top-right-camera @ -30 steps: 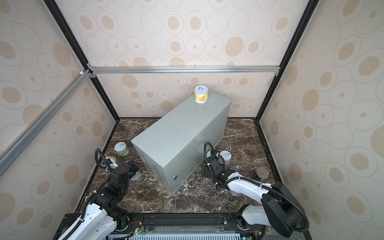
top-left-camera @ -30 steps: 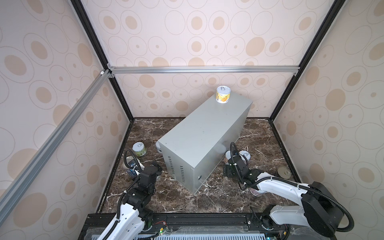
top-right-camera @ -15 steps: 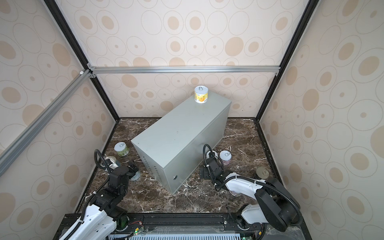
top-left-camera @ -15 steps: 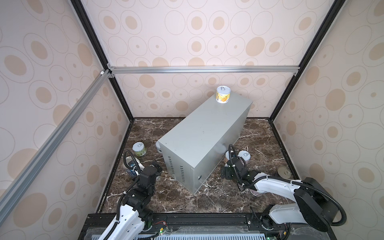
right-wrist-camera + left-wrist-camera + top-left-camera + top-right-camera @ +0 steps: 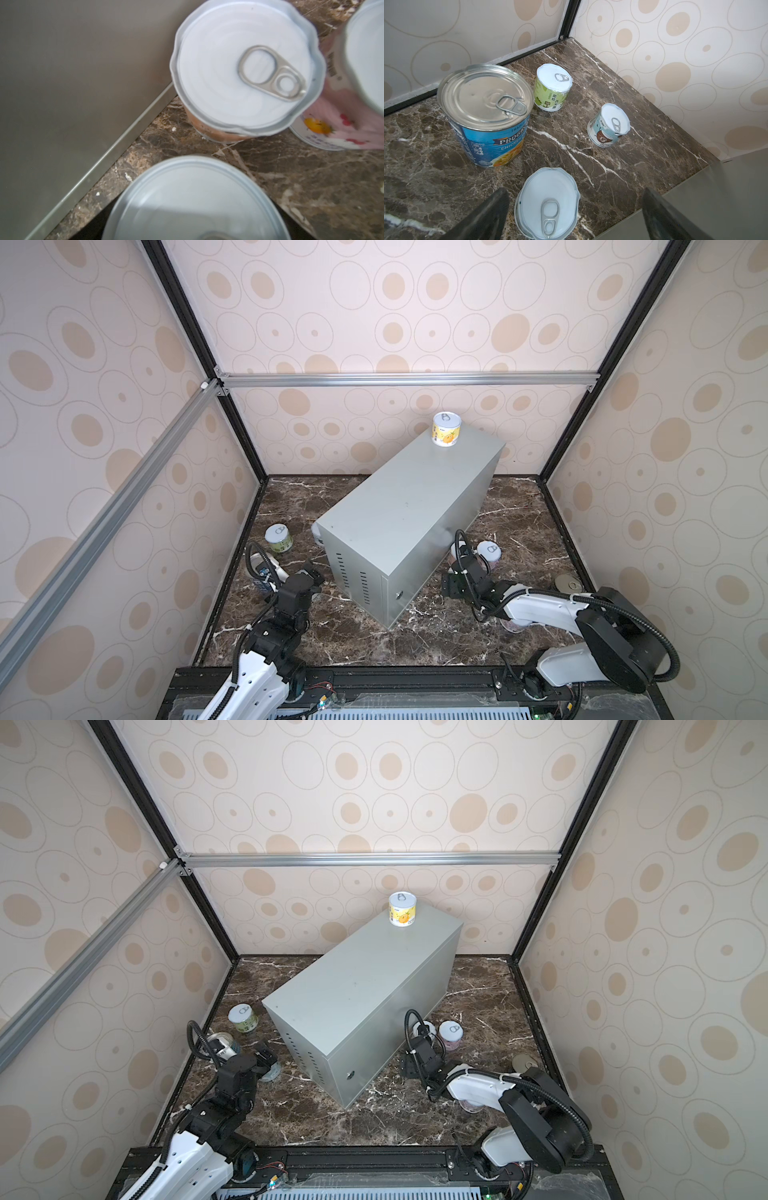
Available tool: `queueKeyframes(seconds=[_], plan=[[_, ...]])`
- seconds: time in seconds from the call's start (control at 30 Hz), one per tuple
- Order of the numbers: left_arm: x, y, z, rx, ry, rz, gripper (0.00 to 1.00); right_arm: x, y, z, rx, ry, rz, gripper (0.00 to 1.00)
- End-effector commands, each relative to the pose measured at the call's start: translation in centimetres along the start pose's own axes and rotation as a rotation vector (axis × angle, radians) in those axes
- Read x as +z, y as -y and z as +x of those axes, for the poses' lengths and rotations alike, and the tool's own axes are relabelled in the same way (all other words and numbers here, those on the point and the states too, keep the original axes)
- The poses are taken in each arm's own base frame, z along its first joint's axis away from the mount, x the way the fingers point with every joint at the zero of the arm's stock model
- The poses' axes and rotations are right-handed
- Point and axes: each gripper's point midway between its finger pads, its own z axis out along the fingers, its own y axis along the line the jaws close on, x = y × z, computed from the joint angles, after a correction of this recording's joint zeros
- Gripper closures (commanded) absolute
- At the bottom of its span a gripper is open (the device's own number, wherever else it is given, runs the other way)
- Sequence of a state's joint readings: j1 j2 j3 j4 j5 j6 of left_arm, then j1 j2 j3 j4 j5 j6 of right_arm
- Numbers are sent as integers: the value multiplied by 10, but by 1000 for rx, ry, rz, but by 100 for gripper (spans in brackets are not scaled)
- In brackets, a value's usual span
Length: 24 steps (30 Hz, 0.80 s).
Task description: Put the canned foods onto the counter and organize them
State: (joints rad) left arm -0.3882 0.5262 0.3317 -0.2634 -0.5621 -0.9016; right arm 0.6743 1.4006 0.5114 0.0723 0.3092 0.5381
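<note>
I've got left arm (image 5: 266, 641) folded low off the vented end of the counter (image 5: 399, 506), left gripper (image 5: 311, 576) tipped down, fingers (image 5: 492, 207) spread wide. Right arm (image 5: 540, 605) stretches low along the counter's long side, right gripper (image 5: 464, 572) by its base, spread unclear.

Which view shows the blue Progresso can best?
The left wrist view: the blue Progresso can stands upright, lid and label readable. In both top views it is small, partly behind the left arm's cable. The right wrist view does not show it.

Dark veined marble floor (image 5: 519, 506), circle-patterned walls (image 5: 415, 302), aluminium crossbar (image 5: 407, 379)
</note>
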Motion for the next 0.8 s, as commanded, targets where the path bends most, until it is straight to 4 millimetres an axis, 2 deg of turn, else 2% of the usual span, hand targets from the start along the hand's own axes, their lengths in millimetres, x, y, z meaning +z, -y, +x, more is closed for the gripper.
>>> queueKeyframes(seconds=[0.0, 0.13, 0.27, 0.43, 0.67, 0.77], plan=[[1, -3, 1, 4, 2, -11, 1, 2, 1, 2, 9, 7, 6, 11], [0, -2, 1, 0, 1, -7, 1, 5, -1, 3, -1, -4, 10, 7], [-1, -3, -1, -3, 4, -7, 1, 6, 1, 3, 0, 0, 23, 8], [-3, -5, -1, -9, 4, -5, 0, 6, 3, 5, -1, -1, 30, 15], [-5, 3, -3, -1, -7, 28, 1, 0, 3, 1, 3, 12, 22, 32], [-6, 7, -4, 17, -24, 29, 0, -4, 5, -1, 6, 15, 28, 33]])
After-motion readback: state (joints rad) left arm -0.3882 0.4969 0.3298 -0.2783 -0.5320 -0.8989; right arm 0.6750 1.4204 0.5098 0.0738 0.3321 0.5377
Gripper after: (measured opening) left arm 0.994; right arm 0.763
